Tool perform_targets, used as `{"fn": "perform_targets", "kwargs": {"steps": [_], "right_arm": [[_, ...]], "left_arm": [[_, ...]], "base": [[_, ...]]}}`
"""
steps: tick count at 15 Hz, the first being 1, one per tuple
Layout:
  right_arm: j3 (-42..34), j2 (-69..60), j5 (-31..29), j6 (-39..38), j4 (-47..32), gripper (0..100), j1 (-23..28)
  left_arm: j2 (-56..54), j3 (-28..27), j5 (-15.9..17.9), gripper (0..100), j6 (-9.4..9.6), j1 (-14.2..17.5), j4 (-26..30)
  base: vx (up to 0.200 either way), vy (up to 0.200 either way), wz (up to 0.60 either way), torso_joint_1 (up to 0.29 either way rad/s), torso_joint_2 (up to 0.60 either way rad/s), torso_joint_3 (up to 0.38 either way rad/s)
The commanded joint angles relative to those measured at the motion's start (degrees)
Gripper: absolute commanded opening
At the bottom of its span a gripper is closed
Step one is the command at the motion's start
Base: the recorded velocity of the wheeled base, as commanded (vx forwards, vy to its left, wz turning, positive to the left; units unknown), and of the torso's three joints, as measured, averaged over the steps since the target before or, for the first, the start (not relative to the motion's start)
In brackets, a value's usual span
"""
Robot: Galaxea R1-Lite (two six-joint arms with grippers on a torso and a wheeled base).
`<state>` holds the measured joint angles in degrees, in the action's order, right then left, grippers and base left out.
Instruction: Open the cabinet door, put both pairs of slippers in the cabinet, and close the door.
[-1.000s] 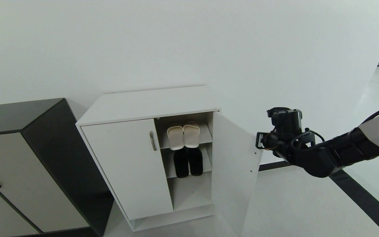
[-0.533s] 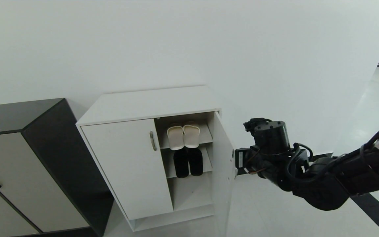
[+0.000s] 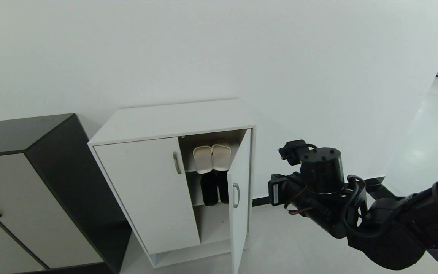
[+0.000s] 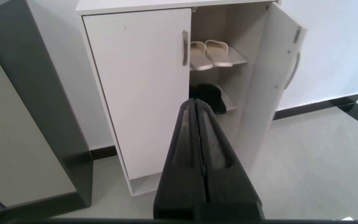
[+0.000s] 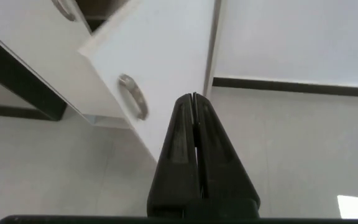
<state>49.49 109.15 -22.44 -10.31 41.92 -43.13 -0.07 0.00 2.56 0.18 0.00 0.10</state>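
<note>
step: closing the door (image 3: 240, 213); it stands ajar on the cabinet (image 3: 173, 120).
slippers: white pair (image 3: 211, 157) high inside the cabinet, black pair (image 3: 213, 188) beneath.
right claw (image 5: 194, 99): pressed together, just outside the door.
left claw (image 4: 194, 102): pressed together, facing the cabinet.
next: judged, push the door face until flush.

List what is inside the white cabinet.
White slippers lie on the top shelf, black slippers on the shelf below. The half-shut right door covers the interior's right side.
</note>
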Motion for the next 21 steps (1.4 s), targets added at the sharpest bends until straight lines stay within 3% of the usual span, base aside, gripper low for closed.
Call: {"fn": "perform_targets", "kwargs": {"steps": [1,6,13,17,21], "right_arm": [[-1.7,0.9,0.6,0.4,1.6,0,0.2],[-1.8,1.8,0.9,0.4,2.5,0,0.2],[-1.9,2.6,0.9,0.4,2.6,0,0.5],[-2.1,4.2,1.2,0.6,5.1,0,2.5],[-4.7,4.5,7.0,0.9,7.0,0,5.9]], "left_arm": [[0.1,0.0,0.0,0,-0.01,0.0,0.0],[0.1,0.0,0.0,0,-0.01,0.0,0.0],[0.1,0.0,0.0,0,-0.01,0.0,0.0],[0.1,0.0,0.0,0,-0.01,0.0,0.0],[0.1,0.0,0.0,0,0.17,0.0,0.0]], "base": [[0.0,0.0,0.0,0.0,0.0,0.0],[0.0,0.0,0.0,0.0,0.0,0.0],[0.0,0.0,0.6,0.002,0.0,0.004],[0.0,0.0,0.0,0.0,0.0,0.0],[0.05,0.0,0.0,0.002,0.0,0.002]]}}
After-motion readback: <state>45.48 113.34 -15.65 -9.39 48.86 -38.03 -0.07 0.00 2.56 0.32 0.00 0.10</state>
